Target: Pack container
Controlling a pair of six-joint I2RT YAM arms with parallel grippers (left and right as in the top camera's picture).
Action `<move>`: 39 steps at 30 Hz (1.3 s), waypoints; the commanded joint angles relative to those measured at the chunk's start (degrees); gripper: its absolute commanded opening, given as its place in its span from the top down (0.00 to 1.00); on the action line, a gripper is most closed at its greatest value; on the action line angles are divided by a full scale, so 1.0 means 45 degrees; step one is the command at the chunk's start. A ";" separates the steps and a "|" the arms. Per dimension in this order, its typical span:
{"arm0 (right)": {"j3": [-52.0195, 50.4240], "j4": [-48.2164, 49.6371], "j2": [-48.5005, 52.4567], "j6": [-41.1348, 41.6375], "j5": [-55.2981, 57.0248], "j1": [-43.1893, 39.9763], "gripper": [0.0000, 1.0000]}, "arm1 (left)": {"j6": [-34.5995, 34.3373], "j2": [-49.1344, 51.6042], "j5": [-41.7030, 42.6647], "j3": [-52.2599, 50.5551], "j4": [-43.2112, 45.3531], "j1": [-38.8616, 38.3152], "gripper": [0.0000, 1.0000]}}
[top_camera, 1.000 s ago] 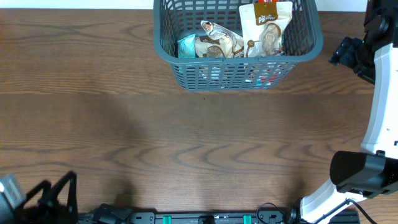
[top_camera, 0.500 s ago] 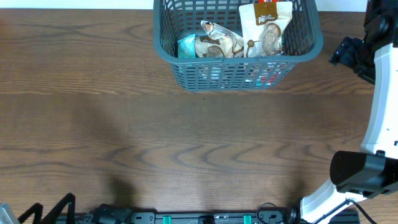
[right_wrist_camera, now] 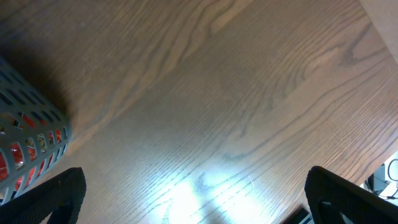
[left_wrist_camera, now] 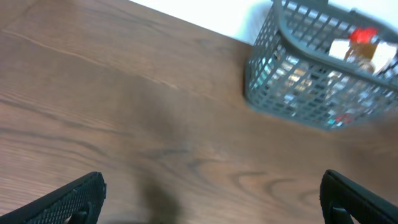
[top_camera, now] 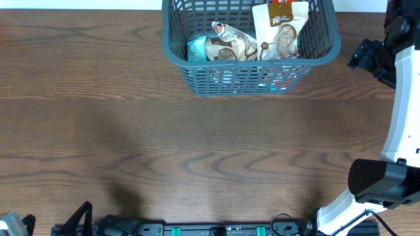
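Note:
The container (top_camera: 190,73), a dark grey slotted basket, stands at the table's far edge. Inside lie a white snack pouch (top_camera: 281,29), a crumpled brown-and-silver packet (top_camera: 231,46) and a small teal packet (top_camera: 196,48). The left wrist view shows the container (left_wrist_camera: 273,93) far off at upper right. My left gripper (left_wrist_camera: 211,202) is open wide over bare wood, holding nothing; overhead, only a black part of it (top_camera: 79,220) shows at the bottom left edge. My right gripper (right_wrist_camera: 199,199) is open and empty, just right of the container's corner (right_wrist_camera: 31,134); overhead it (top_camera: 365,55) hangs beside the basket's right side.
The brown wooden table (top_camera: 197,144) stretches between the basket and the front edge. The right arm's white link and black base (top_camera: 384,180) stand at the lower right. A white wall strip (left_wrist_camera: 217,22) runs behind the table.
My left gripper has pulled back toward the front left corner, almost leaving the overhead view, and its jaws have spread wider. The right arm and the basket have not moved.

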 commanded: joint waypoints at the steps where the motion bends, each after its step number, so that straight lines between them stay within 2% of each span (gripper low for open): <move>1: -0.0039 -0.0005 0.0034 0.0223 0.0233 -0.0117 0.01 | 0.1477 -0.0010 -0.0165 -0.0559 -0.0335 0.0073 0.01; 4: -0.0039 -0.0005 0.0034 0.0223 0.0233 -0.0117 0.01 | 0.2351 -0.0010 -0.0165 -0.1088 0.0228 0.0068 0.01; 11: -0.0039 -0.0005 0.0034 0.0223 0.0233 -0.0117 0.01 | 0.4731 -0.0010 -0.0155 -0.2754 0.2968 0.0073 0.01; 17: -0.0039 -0.0005 0.0034 0.0223 0.0233 -0.0117 0.01 | 0.4726 -0.0185 0.0000 -0.4575 0.4765 0.0743 0.01; 25: -0.0039 -0.0005 0.0034 0.0223 0.0233 -0.0117 0.01 | 0.5090 -0.2249 0.1326 -0.8544 0.9000 0.2390 0.01; 32: -0.0039 -0.0005 0.0034 0.0223 0.0233 -0.0117 0.01 | 0.5183 -0.4371 0.1681 -1.1764 1.0778 0.3478 0.01; 39: -0.0039 -0.0005 0.0034 0.0223 0.0233 -0.0117 0.01 | 0.5192 -0.4775 0.1671 -1.3304 1.2852 0.4284 0.02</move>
